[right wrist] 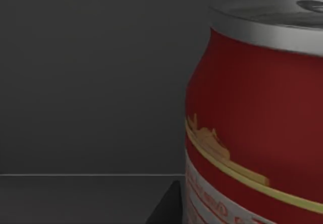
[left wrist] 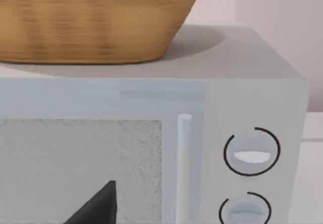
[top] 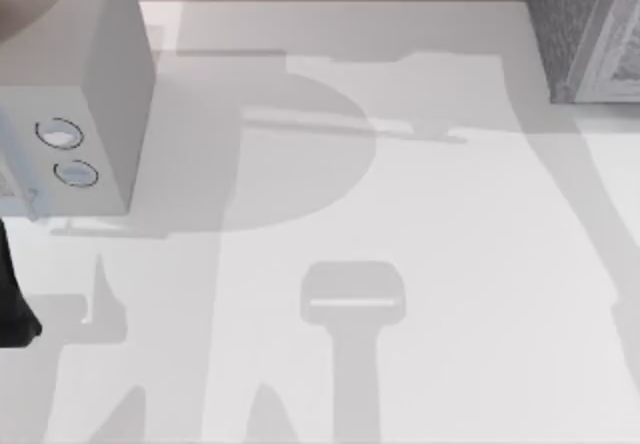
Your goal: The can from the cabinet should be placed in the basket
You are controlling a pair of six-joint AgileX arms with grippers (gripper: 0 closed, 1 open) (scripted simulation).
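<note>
The can (right wrist: 257, 123) is red with a silver top and a yellow-and-white label. It stands upright in a dark interior, very close in the right wrist view. A dark part of my right gripper (right wrist: 167, 206) sits right beside the can's lower side. The cabinet (top: 585, 24), dark grey and speckled with a lighter framed front, stands at the table's far right corner. The woven tan basket (left wrist: 91, 22) rests on top of a pale box. A dark part of my left gripper (left wrist: 96, 209) hangs in front of that box's door, and my left arm (top: 12, 294) shows at the table's left edge.
The pale box (top: 100, 94) with two round rings (left wrist: 251, 152) stands at the far left of the white table (top: 450, 264). Arm shadows lie across the table's middle and front.
</note>
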